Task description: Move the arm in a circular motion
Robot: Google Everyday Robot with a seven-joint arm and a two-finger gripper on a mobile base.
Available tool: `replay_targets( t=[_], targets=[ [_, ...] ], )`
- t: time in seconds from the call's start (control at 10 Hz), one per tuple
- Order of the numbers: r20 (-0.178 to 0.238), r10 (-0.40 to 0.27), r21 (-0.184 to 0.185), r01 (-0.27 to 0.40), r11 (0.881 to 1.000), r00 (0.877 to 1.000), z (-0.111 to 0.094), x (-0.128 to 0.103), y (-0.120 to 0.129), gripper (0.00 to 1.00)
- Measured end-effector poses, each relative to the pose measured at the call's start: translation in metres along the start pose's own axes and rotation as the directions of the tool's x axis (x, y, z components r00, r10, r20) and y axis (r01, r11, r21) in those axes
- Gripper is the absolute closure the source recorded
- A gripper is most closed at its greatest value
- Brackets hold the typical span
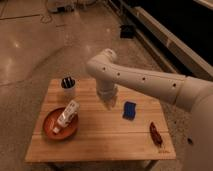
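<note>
The arm (145, 79), thick and white with small dark dots, reaches in from the right edge and bends at a rounded joint above the back of the wooden table (100, 135). From that joint it drops to the gripper (108, 101), which hangs partly open over the table's middle with nothing in it. The gripper is left of a blue object (129, 110) and right of a white cup (69, 88).
A red-orange bowl (49, 129) at the table's left holds a white bottle (67, 115) lying on its side. The white cup at the back left contains dark utensils. A small red object (155, 133) lies near the right front corner. Polished floor surrounds the table.
</note>
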Motion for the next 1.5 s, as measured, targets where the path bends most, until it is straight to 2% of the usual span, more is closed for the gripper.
replay_targets(
  t=[0.2,0.5,0.6,0.8,0.9,1.0,1.1,1.3,1.4,1.5],
  targets=[
    [0.010,0.017,0.010,-0.017,1.000,1.000,-0.001,-0.019,0.012,0.66],
    [-0.005,0.045,0.019,-0.045,0.999,0.999,0.004,-0.034,0.024,0.66],
    [-0.001,0.066,0.025,-0.066,0.998,0.998,0.012,-0.046,0.039,0.66],
    [-0.002,0.090,0.033,-0.090,0.995,0.996,0.014,-0.061,0.063,0.66],
    [-0.002,0.127,0.043,-0.127,0.991,0.992,0.009,-0.065,0.084,0.66],
    [-0.001,0.142,0.043,-0.142,0.989,0.990,0.007,-0.062,0.092,0.66],
    [0.001,0.130,0.041,-0.130,0.991,0.992,0.009,-0.061,0.095,0.66],
    [0.010,0.124,0.042,-0.125,0.991,0.992,0.033,-0.071,0.102,0.66],
    [0.007,0.122,0.043,-0.122,0.992,0.992,0.041,-0.066,0.104,0.66],
    [0.007,0.113,0.038,-0.113,0.993,0.994,0.038,-0.059,0.102,0.66]
  ],
)
